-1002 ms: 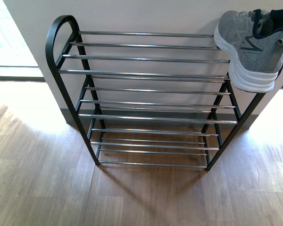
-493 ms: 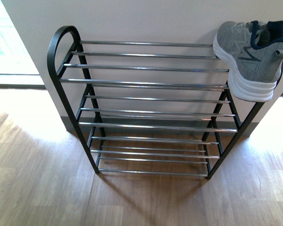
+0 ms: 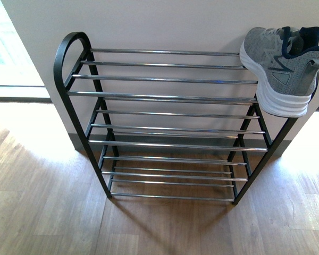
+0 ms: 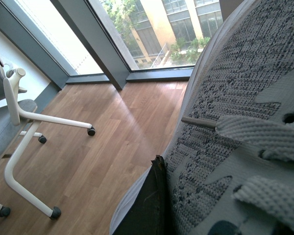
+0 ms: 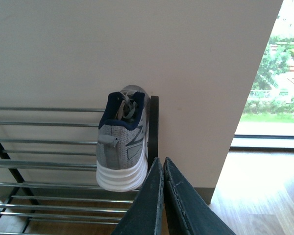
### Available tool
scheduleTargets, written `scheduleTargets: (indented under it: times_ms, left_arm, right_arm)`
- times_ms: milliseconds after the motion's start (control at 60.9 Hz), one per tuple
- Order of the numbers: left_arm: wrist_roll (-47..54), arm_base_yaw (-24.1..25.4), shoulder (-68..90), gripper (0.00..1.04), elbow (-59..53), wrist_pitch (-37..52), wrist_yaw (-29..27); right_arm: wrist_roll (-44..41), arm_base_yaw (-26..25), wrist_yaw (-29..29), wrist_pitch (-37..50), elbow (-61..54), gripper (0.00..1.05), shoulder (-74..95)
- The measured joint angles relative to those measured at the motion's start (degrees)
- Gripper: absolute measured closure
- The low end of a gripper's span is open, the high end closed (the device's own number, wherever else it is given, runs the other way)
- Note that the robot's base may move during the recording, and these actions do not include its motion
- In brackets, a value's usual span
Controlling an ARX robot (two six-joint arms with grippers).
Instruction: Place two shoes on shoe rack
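Note:
One grey sneaker [image 3: 280,62] with a white sole stands on the top tier of the shoe rack [image 3: 165,95], at its right end, heel overhanging the front bar. In the right wrist view that sneaker [image 5: 121,147] shows heel-on beside the rack's bars [image 5: 44,164]. My right gripper [image 5: 161,161] is shut and empty, just below and right of its sole. A second grey sneaker [image 4: 235,122] fills the left wrist view. My left gripper [image 4: 160,164] is shut on it, with one dark finger [image 4: 152,200] pressed against the knit side. Neither arm shows in the front view.
The rack stands against a white wall [image 3: 165,21] on wooden floor [image 3: 42,212]. A white chair base [image 4: 24,127] with castors and a large window [image 4: 152,29] show in the left wrist view. Another window [image 5: 279,83] lies right of the wall.
The rack and the sneaker on it sit lower in the front view than a second ago. The sneaker stays at the rack's right end.

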Motion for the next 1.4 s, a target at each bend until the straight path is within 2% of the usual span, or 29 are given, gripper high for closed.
scheduleTargets:
  times_ms: [131,739,1396]
  left_arm:
    - [0.0,0.0,0.0,1.03,0.0,0.0,0.02]
    - [0.0,0.0,0.0,1.03,0.0,0.0,0.02]
    - [0.02,0.0,0.0,1.03,0.0,0.0,0.02]
  right_arm:
    - [0.0,0.0,-0.02,1.49,-3.04,1.03,-1.95]
    - [0.0,0.0,-0.02,-22.23,-4.46,1.03,-28.46]
    - [0.0,0.0,-0.02,-35.5,-4.46,1.03,-41.86]
